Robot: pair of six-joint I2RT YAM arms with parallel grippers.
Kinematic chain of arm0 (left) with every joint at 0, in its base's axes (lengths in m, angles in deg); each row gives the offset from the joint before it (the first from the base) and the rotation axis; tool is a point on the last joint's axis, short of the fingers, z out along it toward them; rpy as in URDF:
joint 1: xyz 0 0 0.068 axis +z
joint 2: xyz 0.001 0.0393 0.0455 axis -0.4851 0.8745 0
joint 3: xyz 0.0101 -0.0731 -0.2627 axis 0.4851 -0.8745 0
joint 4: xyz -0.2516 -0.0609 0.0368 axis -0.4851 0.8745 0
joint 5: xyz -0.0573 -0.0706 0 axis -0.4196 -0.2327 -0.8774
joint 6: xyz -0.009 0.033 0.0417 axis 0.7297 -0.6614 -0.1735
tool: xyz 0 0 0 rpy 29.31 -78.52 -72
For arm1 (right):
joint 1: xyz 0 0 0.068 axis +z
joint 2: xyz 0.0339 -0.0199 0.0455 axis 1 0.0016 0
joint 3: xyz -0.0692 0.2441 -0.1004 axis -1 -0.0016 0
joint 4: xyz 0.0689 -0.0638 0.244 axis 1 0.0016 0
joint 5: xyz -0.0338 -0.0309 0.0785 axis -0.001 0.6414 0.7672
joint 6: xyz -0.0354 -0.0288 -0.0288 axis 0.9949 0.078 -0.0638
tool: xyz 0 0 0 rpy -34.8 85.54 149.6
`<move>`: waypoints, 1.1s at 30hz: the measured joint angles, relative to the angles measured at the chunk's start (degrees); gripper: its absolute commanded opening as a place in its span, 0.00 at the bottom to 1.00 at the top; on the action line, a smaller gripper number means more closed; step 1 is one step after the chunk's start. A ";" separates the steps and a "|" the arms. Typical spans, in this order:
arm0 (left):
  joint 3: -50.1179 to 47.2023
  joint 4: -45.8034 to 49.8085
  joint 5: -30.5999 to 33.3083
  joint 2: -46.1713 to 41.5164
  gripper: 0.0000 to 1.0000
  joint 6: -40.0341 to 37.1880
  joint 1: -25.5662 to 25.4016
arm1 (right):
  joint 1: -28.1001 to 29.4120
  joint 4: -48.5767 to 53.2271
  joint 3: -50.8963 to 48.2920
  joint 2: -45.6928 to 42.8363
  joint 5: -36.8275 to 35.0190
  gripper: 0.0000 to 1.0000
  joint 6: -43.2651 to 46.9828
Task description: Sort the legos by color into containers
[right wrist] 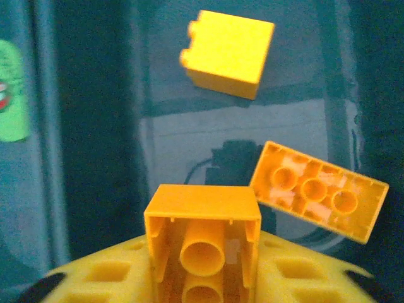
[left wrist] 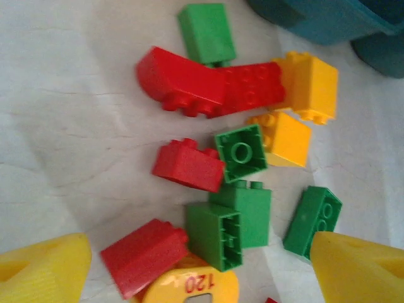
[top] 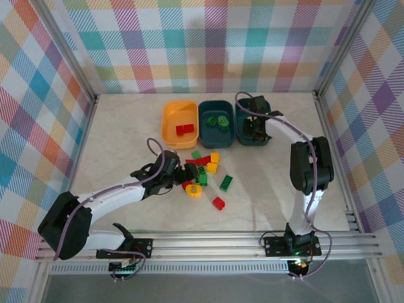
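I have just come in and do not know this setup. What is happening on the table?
Two robot arms are sorting bricks by colour. The right gripper holds a yellow brick in its jaws above the right teal tub, where two more yellow bricks lie. The left gripper, jaws open, hovers over the pile of mixed bricks on the table. Red bricks are in the orange tub, green bricks in the middle teal tub.

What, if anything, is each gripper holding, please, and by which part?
The right gripper grips a small yellow plastic brick by its side walls; the open left gripper holds nothing.
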 measured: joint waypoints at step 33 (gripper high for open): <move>44.48 23.76 0.55 42.53 0.66 -28.61 -16.63 | 6.91 -16.81 -45.72 -42.45 -10.86 0.68 -12.22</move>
